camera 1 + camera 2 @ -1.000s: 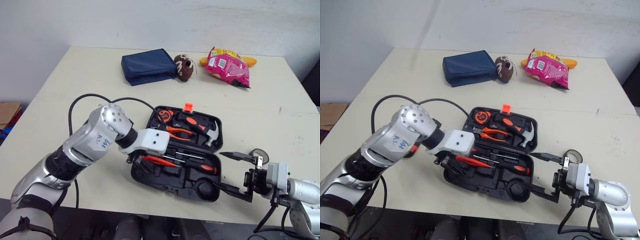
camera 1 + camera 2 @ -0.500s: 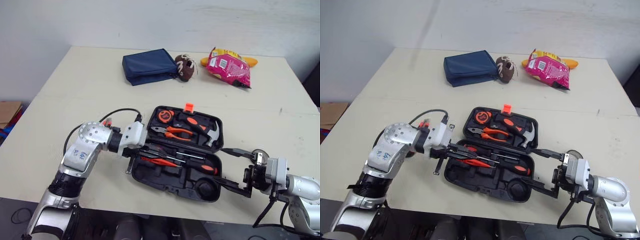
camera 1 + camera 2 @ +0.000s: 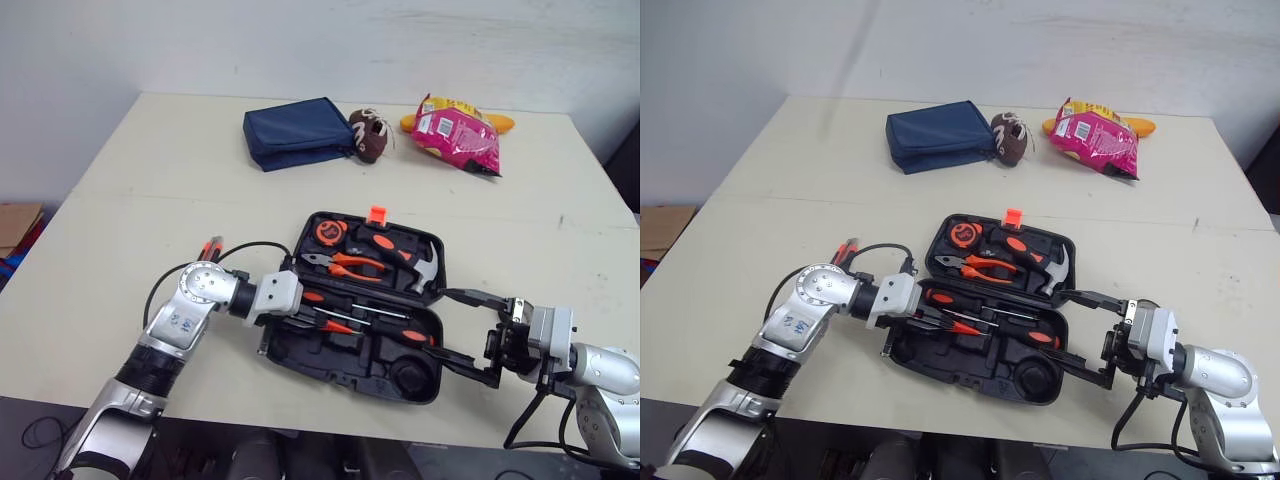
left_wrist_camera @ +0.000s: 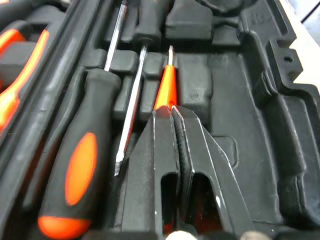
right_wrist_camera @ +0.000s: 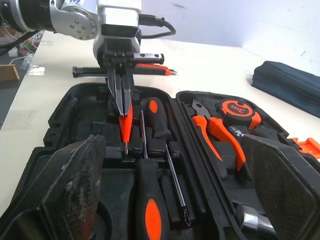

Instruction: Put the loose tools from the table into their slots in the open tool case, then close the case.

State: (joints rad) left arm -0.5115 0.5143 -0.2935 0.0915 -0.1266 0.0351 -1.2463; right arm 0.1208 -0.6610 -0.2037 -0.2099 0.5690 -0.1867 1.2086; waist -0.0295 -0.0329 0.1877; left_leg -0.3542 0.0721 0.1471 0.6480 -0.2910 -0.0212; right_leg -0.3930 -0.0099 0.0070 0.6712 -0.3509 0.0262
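Right now the left jaws are pinched nearly together on a thin orange driver (image 4: 165, 90), w/ its metal tip pointing away along a moulded slot in the near half of the open tool case (image 3: 335, 372). The driver lies low in that tray, just beside the bare shaft of a black-handled screwdriver (image 4: 131, 107); whether it's clicked fully into its clips I can't tell. The right jaws are spread wide, holding nothing, bracketing the case's right end: one finger by the hinge line, the other over the near half's right edge, contact w/ the case unclear. The far half holds pliers (image 3: 347, 264), tape measure (image 3: 327, 230) and hammer (image 3: 427, 266). A red-and-black item (image 3: 210, 246) lies on the surface (image 3: 150, 170) by the left forearm, poss. another loose tool, too small to say. Judgement: this is the seating step, lid not yet closed. Risks: if the jaws let go before the driver snaps in, it'll sit proud & foul the lid later. Pulling back at an angle could drag it out or nudge the neighbouring shaft off its clip. Pressing down hard could skid the case, since nothing clearly pins it.
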